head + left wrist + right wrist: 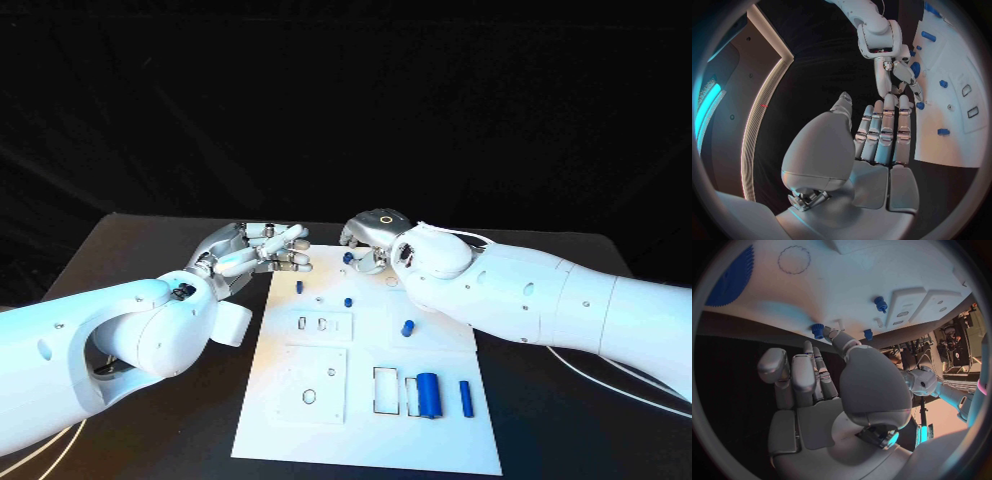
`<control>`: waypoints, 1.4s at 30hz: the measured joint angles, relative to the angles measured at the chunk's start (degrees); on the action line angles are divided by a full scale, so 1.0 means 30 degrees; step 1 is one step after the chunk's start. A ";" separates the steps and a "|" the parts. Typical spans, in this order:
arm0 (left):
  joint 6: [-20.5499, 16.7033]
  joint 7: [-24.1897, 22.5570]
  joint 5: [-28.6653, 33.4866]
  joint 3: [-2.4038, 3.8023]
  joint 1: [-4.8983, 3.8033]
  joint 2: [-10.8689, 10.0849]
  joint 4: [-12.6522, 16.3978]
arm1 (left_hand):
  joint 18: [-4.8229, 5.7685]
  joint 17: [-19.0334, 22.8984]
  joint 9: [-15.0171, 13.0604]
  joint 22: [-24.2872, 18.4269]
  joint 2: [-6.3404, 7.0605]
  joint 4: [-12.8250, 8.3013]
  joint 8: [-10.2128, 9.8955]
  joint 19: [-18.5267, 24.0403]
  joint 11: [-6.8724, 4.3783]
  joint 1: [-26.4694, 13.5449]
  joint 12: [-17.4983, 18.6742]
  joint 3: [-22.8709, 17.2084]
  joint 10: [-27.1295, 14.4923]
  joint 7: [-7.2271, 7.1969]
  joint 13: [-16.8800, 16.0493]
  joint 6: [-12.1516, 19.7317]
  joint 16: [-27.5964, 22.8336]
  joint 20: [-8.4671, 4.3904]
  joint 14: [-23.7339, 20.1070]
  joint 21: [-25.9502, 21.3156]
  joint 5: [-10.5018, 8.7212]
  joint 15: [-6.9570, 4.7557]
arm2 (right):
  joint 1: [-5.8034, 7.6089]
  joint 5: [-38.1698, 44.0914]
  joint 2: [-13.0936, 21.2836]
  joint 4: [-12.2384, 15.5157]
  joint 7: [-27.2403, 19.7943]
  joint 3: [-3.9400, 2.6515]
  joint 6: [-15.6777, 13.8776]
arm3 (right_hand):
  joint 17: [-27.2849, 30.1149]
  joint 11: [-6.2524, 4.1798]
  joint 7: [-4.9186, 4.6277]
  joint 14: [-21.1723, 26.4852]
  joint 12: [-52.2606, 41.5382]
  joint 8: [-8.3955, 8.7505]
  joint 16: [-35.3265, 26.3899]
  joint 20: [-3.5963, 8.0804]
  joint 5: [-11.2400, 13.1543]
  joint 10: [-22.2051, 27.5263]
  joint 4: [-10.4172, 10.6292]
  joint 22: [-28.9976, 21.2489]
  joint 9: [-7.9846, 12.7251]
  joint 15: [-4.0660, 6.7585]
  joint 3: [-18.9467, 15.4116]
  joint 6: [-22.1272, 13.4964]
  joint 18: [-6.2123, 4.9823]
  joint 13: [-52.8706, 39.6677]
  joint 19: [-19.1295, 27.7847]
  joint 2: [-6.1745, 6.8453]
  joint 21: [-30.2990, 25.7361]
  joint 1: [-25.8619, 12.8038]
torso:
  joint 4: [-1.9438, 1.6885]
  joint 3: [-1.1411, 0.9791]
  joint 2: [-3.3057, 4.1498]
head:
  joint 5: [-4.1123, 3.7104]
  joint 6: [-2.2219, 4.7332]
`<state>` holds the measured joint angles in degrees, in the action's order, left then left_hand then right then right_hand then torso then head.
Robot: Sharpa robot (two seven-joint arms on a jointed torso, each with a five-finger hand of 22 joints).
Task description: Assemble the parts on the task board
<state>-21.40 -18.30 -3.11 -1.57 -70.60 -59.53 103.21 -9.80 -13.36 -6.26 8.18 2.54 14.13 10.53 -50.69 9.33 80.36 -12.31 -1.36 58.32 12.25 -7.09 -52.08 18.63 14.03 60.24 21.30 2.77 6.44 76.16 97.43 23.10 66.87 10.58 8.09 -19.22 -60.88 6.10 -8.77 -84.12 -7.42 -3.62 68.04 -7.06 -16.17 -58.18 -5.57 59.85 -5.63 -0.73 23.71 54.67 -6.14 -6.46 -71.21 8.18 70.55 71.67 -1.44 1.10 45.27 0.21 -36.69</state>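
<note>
The task board [368, 400] lies mid-table with blue parts [427, 394] scattered on it. At its far edge the right hand [372, 240] reaches a small part, grasp unclear; the left hand [260, 252] waits beside, released. Judged: pickup underway; a firm pinch comes next.

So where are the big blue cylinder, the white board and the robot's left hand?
big blue cylinder [427, 394], head view, middle of its side.
white board [447, 440], head view, bare near corner.
left hand [257, 250], head view, back of the hand.
</note>
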 measured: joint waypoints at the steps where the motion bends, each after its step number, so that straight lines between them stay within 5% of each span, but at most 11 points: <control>1: 0.0002 0.0002 0.0000 0.0000 0.0000 0.0000 -0.0012 | 0.0000 -0.0001 -0.0001 0.0000 -0.0020 0.0000 0.0000 0.0000 0.0000 0.0020 0.0000 0.0000 0.0000 0.0000 0.0000 0.0000 0.0000 0.0000 0.0000 0.0000 0.0000 0.0001 | 0.0002 0.0000 0.0150 0.0169 0.0006 -0.0003 -0.0003 | -0.0022 0.0000 -0.0003 0.0000 0.0000 0.0000 0.0000 0.0000 0.0000 0.0000 0.0055 0.0031 -0.0013 0.0000 -0.0055 0.0004 -0.0001 0.0000 0.0000 0.0032 0.0000 0.0032 | 0.0000 0.0000 0.0000 | -0.0004 0.0000; 9: 0.0017 0.0015 -0.0013 -0.0001 -0.0003 -0.0029 -0.0162 | 0.0001 0.0000 -0.0001 0.0001 -0.0020 -0.0054 0.0001 0.0000 0.0000 0.0020 0.0000 0.0054 0.0000 0.0000 0.0000 0.0000 0.0000 0.0000 0.0000 0.0000 0.0000 0.0000 | 0.0160 -0.0446 0.3042 0.2781 0.0035 -0.0181 -0.0404 | -0.0912 -0.0241 -0.0190 -0.0001 -0.1130 -0.0636 0.0912 0.0107 -0.0492 -0.2044 0.0651 0.1610 -0.0443 0.0001 0.0038 0.1601 -0.0003 -0.0110 -0.0940 0.0070 0.0943 0.0070 | 0.0068 0.0009 -0.0038 | -0.0075 0.0035; 16: 0.0038 0.0026 -0.0021 -0.0003 -0.0004 -0.0050 -0.0353 | 0.0001 0.0002 -0.0002 -0.0017 -0.0020 -0.0054 0.0001 0.0000 0.0000 0.0020 0.0000 0.0054 0.0000 0.0000 0.0000 0.0000 0.0000 0.0000 0.0001 0.0000 0.0000 0.0000 | 0.0598 -0.3140 0.6427 0.5094 -0.0002 -0.0439 -0.0659 | -0.1754 -0.1143 0.0328 0.0027 -0.3155 -0.0706 0.1672 0.0669 -0.0524 -0.5844 0.1355 0.2567 -0.0581 0.0665 -0.0916 0.1891 0.0031 -0.1269 -0.1501 0.0808 0.1530 -0.0668 | 0.0293 0.0004 -0.0178 | -0.0266 0.0103; 17: 0.0041 0.0027 -0.0022 -0.0003 -0.0004 -0.0054 -0.0384 | 0.0001 0.0001 -0.0002 -0.0017 -0.0020 -0.0054 0.0001 0.0000 0.0000 0.0019 0.0000 0.0054 0.0000 0.0000 -0.0001 0.0000 0.0000 0.0000 0.0000 0.0000 0.0000 0.0000 | 0.0636 -0.3627 0.6799 0.5291 0.0006 -0.0452 -0.0591 | -0.2243 -0.1334 0.0429 0.0035 -0.3884 -0.0706 0.2081 0.0774 -0.0729 -0.6373 0.1417 0.2872 -0.0616 0.0821 -0.1330 0.1784 0.0289 -0.1841 -0.1746 0.0968 0.1744 -0.0654 | 0.0315 0.0000 -0.0194 | -0.0287 0.0103; 21: 0.0051 0.0028 -0.0023 -0.0003 -0.0004 -0.0066 -0.0486 | 0.0001 0.0002 -0.0002 -0.0017 -0.0020 -0.0054 0.0001 0.0000 0.0000 0.0019 0.0000 0.0054 0.0000 0.0000 0.0000 0.0000 0.0000 0.0000 0.0000 0.0000 0.0000 0.0001 | 0.0713 -0.5436 0.7886 0.5495 0.0140 -0.0480 -0.0007 | -0.4527 -0.1435 0.0614 0.0033 -1.3516 -0.0998 0.4300 0.0932 -0.1555 -0.6595 0.2087 0.3920 -0.0876 0.0934 -0.3648 0.0971 0.0339 -1.1589 -0.2363 0.0904 0.2410 -0.0409 | 0.0405 -0.0018 -0.0262 | -0.0326 0.0119; 24: 0.0064 0.0028 -0.0024 -0.0003 -0.0004 -0.0065 -0.0552 | 0.0002 0.0004 -0.0003 -0.0016 -0.0020 -0.0054 0.0000 0.0000 0.0000 0.0019 0.0000 0.0053 0.0000 0.0000 -0.0001 0.0000 0.0000 0.0000 0.0000 0.0000 0.0000 0.0000 | 0.0727 -0.6350 0.8189 0.5390 0.0291 -0.0481 0.0563 | -0.4690 -0.1208 0.0337 0.0033 -2.0317 -0.1581 0.5704 0.0809 -0.1858 -0.6427 0.2887 0.4689 -0.1231 0.0846 -0.5224 0.0474 0.0596 -1.8828 -0.2818 0.0530 0.2859 0.0095 | 0.0465 -0.0046 -0.0298 | -0.0287 0.0139; 27: 0.0073 0.0029 -0.0025 -0.0003 -0.0004 -0.0064 -0.0605 | 0.0002 -0.0018 -0.0002 -0.0016 -0.0020 -0.0054 0.0001 0.0000 0.0000 0.0019 0.0000 0.0053 0.0000 0.0000 -0.0001 0.0000 0.0000 0.0000 0.0000 0.0000 0.0000 0.0001 | 0.0732 -0.6877 0.8194 0.5190 0.0396 -0.0486 0.1005 | -0.4692 -0.1058 0.0280 0.0033 -2.3059 -0.2003 0.6560 0.0680 -0.2092 -0.7291 0.3343 0.5024 -0.1471 0.0648 -0.5883 -0.0005 0.0625 -2.1969 -0.3322 0.0227 0.3386 0.0401 | 0.0493 -0.0060 -0.0315 | -0.0280 0.0141; 28: 0.0077 0.0032 -0.0026 -0.0003 -0.0004 -0.0062 -0.0621 | 0.0001 -0.0018 -0.0003 -0.0016 -0.0077 -0.0053 0.0000 0.0000 0.0000 0.0077 0.0000 0.0053 0.0000 0.0000 0.0000 0.0000 0.0000 0.0000 0.0000 0.0000 0.0000 0.0000 | 0.0729 -0.7049 0.8130 0.5056 0.0434 -0.0486 0.1159 | -0.4692 -0.1016 0.0230 0.0033 -2.3577 -0.2061 0.6794 0.0652 -0.2119 -0.7545 0.3386 0.5035 -0.1510 0.0648 -0.6010 -0.0115 0.0904 -2.2471 -0.3539 0.0152 0.3598 0.0476 | 0.0494 -0.0070 -0.0317 | -0.0287 0.0141; 33: 0.0080 0.0052 -0.0028 -0.0003 -0.0004 -0.0063 -0.0665 | 0.0001 -0.0017 -0.0003 -0.0015 -0.0094 -0.0053 0.0001 0.0000 0.0000 0.0095 0.0000 0.0053 0.0000 0.0000 -0.0001 0.0000 0.0000 0.0000 0.0000 0.0000 0.0000 0.0001 | 0.0641 -0.7445 0.7535 0.4534 0.0507 -0.0486 0.1580 | -0.4691 -0.0799 0.0059 0.0033 -2.5164 -0.2336 0.7251 0.0480 -0.2119 -0.8460 0.3522 0.5035 -0.1687 0.0512 -0.6325 -0.0623 0.0910 -2.2835 -0.4178 -0.0202 0.4332 0.0832 | 0.0500 -0.0079 -0.0313 | -0.0328 0.0110; 35: 0.0080 0.0065 -0.0028 -0.0003 -0.0004 -0.0063 -0.0684 | 0.0000 -0.0017 -0.0003 -0.0015 -0.0094 -0.0053 0.0001 0.0000 0.0000 0.0095 0.0000 0.0053 0.0000 0.0000 -0.0001 0.0000 0.0000 0.0000 0.0000 0.0000 0.0000 0.0000 | 0.0611 -0.7503 0.7271 0.4369 0.0522 -0.0475 0.1694 | -0.4691 -0.0751 0.0071 0.0033 -2.5548 -0.2499 0.7251 0.0479 -0.2119 -0.8536 0.3565 0.5034 -0.1742 0.0512 -0.6475 -0.0751 0.1183 -2.2836 -0.4178 -0.0300 0.4475 0.0930 | 0.0485 -0.0079 -0.0306 | -0.0350 0.0093; 42: 0.0081 0.0098 -0.0030 -0.0003 -0.0004 -0.0081 -0.0712 | 0.0001 -0.0035 -0.0004 -0.0033 -0.0094 -0.0053 0.0001 0.0000 0.0000 0.0094 0.0000 0.0053 0.0000 0.0000 0.0000 0.0000 0.0000 0.0000 0.0001 0.0000 0.0000 0.0000 | 0.0494 -0.7450 0.6298 0.3634 0.0813 -0.0423 0.1918 | -0.4688 -0.0750 -0.0072 0.0034 -2.6051 -0.2702 0.7251 0.0411 -0.2118 -0.8536 0.3551 0.5033 -0.1811 0.0377 -0.6506 -0.1029 0.1183 -2.2836 -0.4246 -0.0346 0.4698 0.1163 | 0.0421 -0.0073 -0.0249 | -0.0374 0.0075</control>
<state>-21.15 -18.00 -3.20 -1.57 -70.62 -59.77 101.07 -9.80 -13.47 -6.27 8.08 2.26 13.97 10.54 -50.69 9.33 80.65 -12.31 -1.20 58.32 12.25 -7.10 -52.08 18.63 14.03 60.24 21.30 2.77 6.44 77.65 75.09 42.00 77.78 13.02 6.82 -13.46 -74.95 3.85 -8.98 -84.02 -85.57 -11.73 89.79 -5.83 -22.53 -83.79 5.08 74.94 -11.06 0.41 4.19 51.58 -2.59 -74.97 -83.95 7.14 84.65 75.15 -0.18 0.88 44.52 -0.91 -36.47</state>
